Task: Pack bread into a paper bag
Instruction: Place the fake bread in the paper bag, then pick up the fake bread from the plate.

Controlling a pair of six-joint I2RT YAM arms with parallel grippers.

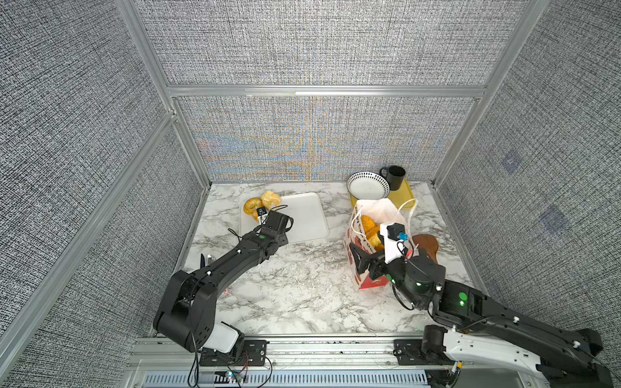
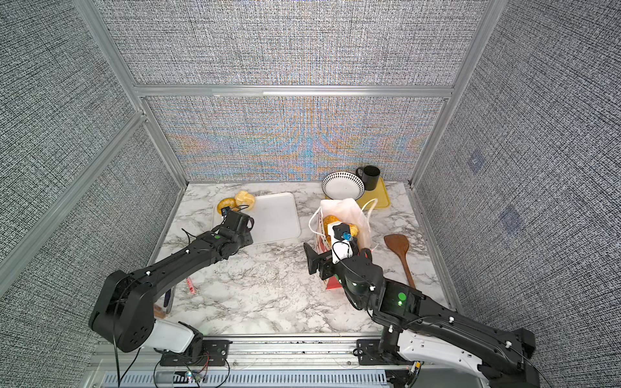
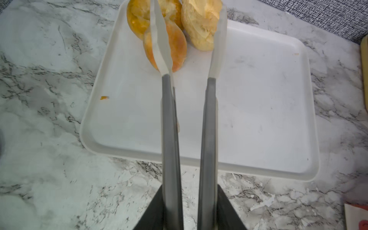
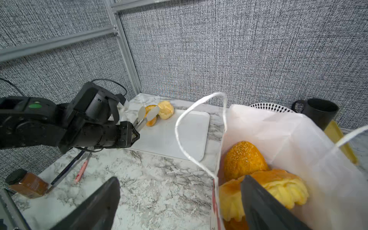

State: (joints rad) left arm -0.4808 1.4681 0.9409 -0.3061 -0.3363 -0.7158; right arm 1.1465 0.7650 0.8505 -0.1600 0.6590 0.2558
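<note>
Presently, the left gripper [image 4: 148,114] stands partly open, with a clear gap between its pale fingertips [image 3: 161,39], and is clamped on nothing. One fingertip crosses over a small oval roll [image 3: 177,51]; the opposite one overlaps a pale split roll [image 3: 199,25]. Just beyond the tips lies a ring-shaped bagel [image 3: 137,22], against the oval roll. These three pieces of bread sit bunched in one corner of a white tray [image 3: 258,103], whose bare surface spreads back beneath the fingers.

The right gripper [image 4: 180,178] is released, jaws spread wide. One black finger [image 4: 262,203] reaches inside the paper bag [image 4: 298,143], over a yellow ridged pastry [image 4: 284,189]; whether it touches cannot be told. The other finger hangs outside, so the bag's near wall stands between the jaws. Just past the inner finger, a sesame roll [image 4: 243,159] lies against the pastry. A white cord handle [image 4: 179,127] loops up from that wall. The bag stands upright on the marble table [image 1: 302,295], apart from the tray.

Beyond the bag, away from the right jaws, are a patterned bowl [image 1: 368,188], a black mug [image 1: 393,176] and a yellow board [image 1: 408,196]. A wooden spatula [image 2: 398,245] lies beside the bag.
</note>
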